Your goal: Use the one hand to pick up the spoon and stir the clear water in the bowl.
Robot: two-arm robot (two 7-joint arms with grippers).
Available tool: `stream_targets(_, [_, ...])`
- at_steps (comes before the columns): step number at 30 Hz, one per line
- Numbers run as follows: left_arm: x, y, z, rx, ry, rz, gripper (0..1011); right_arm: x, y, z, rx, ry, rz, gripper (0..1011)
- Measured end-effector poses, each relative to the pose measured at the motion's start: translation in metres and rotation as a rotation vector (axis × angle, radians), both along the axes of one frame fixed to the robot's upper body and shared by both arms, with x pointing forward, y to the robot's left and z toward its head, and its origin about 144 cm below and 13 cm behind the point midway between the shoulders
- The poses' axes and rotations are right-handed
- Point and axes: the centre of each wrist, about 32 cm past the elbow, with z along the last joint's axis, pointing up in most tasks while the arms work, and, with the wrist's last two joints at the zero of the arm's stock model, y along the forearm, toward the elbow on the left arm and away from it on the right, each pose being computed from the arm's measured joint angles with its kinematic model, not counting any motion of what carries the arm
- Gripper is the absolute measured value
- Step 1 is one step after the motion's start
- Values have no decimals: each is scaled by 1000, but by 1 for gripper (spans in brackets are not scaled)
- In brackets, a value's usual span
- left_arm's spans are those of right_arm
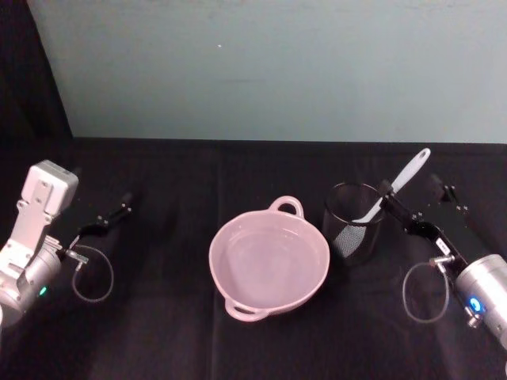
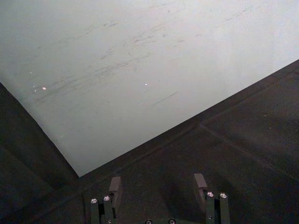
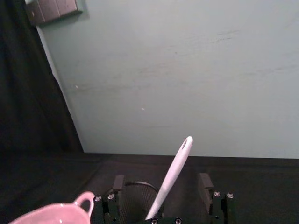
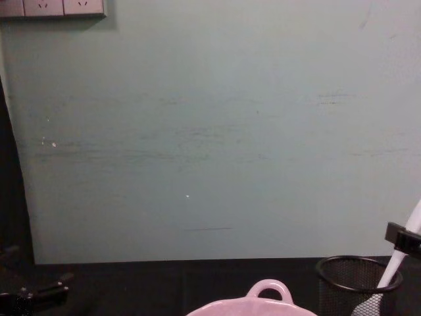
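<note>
Spoon, long slim white plastic (image 1: 394,188), is standing in the black wire-mesh cup (image 1: 353,223) beside the wide pale pink bowl (image 1: 268,260) of water. We're straddling its handle with our right hand (image 1: 414,191), fingers apart, not yet gripping. Lifting and stirring are remaining. Left hand (image 1: 120,206) is idling, fingers apart.

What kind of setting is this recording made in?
Probably a lab test bench: a black-draped table against a plain pale wall panel, staged with just a pink bowl, a mesh cup and a spoon.

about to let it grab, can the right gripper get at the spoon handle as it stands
Probably yes: the right gripper is open, its fingers on either side of the spoon handle rising from the mesh cup.
</note>
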Motion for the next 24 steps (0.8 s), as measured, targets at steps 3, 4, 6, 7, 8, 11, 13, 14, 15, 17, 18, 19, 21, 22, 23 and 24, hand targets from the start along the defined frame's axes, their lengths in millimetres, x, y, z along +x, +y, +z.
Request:
stream_targets(3, [0,0,0,0,0,0,1005,-9,1,2,-52,-6,-18,1003])
stream_targets(4, [0,0,0,0,0,0,1005,-11,1,2,-64,-8,-22,1003])
stream_targets(6, [0,0,0,0,0,0,1005,-20,1,3,-93,-13,-38,1002])
stream_targets(7, [0,0,0,0,0,0,1005,-22,1,3,-100,-16,-42,1002])
stream_targets(8, [0,0,0,0,0,0,1005,-28,0,3,-115,-25,-50,1003])
stream_targets(11, [0,0,0,0,0,0,1005,-42,0,3,-143,-50,-69,1003])
stream_targets(13, [0,0,0,0,0,0,1005,-48,-1,2,-159,-68,-83,1003])
stream_targets(14, [0,0,0,0,0,0,1005,-54,-2,-1,-174,-82,-97,1002])
stream_targets(15, [0,0,0,0,0,0,1005,-56,-3,-2,-181,-88,-104,1002])
stream_targets(17, [0,0,0,0,0,0,1005,-64,-5,-7,-202,-100,-128,1003])
stream_targets(18, [0,0,0,0,0,0,1005,-64,-5,-7,-202,-100,-128,1003])
stream_targets(19, [0,0,0,0,0,0,1005,-67,-7,-10,-214,-107,-145,1003])
stream_targets(21, [0,0,0,0,0,0,1005,-70,-9,-13,-221,-108,-160,1003])
stream_targets(22, [0,0,0,0,0,0,1005,-73,-12,-17,-225,-105,-176,1003])
stream_targets(23, [0,0,0,0,0,0,1005,-74,-13,-19,-227,-102,-184,1003])
stream_targets(24, [0,0,0,0,0,0,1005,-76,-16,-23,-233,-98,-199,1002])
